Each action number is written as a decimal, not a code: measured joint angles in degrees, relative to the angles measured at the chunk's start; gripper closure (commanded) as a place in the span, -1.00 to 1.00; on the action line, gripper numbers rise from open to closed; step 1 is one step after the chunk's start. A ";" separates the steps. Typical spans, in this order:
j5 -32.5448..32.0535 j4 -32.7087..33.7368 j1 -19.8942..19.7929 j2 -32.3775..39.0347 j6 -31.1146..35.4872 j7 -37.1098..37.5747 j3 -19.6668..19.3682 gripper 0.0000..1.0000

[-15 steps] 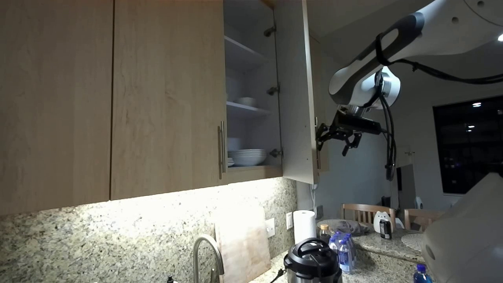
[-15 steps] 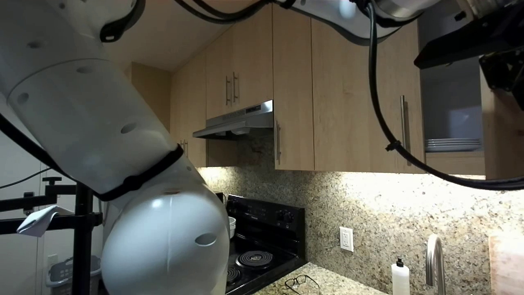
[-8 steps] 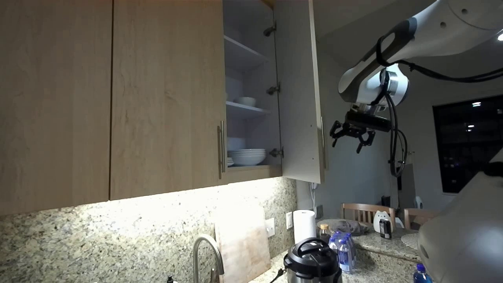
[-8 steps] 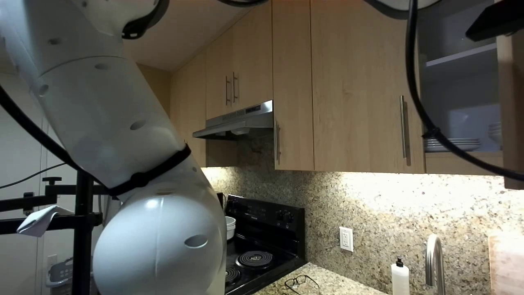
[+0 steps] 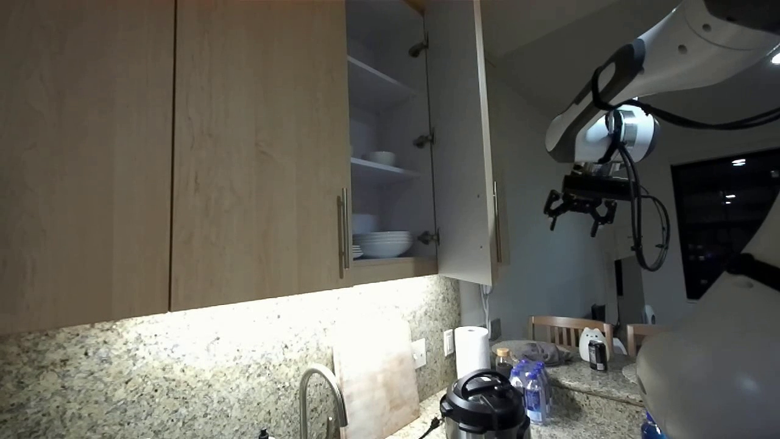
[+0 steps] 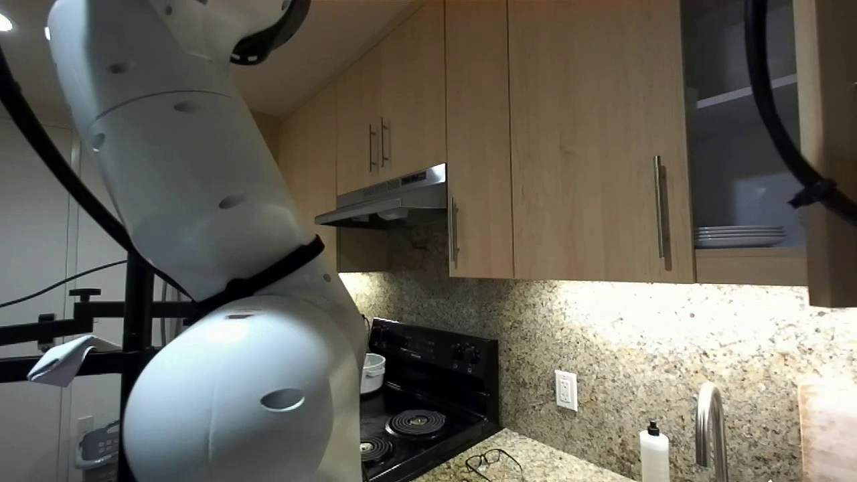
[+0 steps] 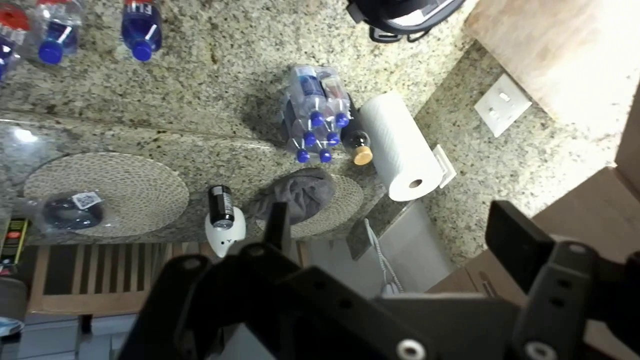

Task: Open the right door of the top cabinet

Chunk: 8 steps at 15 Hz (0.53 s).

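The right door of the top cabinet stands wide open in an exterior view, its pale inner face showing and its bar handle on the free edge. White bowls show on the shelves inside. The door's wood side also shows in an exterior view. My gripper hangs to the right of the door, apart from it, fingers pointing down. In the wrist view the gripper has its fingers wide apart with nothing between them. The gripper is out of frame in an exterior view where only its cable shows.
Below are a black-lidded cooker, bundled water bottles, a paper towel roll, a faucet and a cutting board. A black can and a placemat lie farther off. My arm's cable crosses before the door.
My gripper has moved right, away from the door's edge, where it was close to the handle. The door swung farther open, then came back slightly.
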 measured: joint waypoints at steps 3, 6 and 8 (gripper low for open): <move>-2.84 -1.16 -1.69 -1.36 -7.49 -0.12 0.60 -1.00; -4.34 -3.05 -1.69 -3.79 -15.68 -0.19 1.40 -1.00; -5.53 -4.58 -1.69 -5.38 -20.35 -0.21 2.17 -1.00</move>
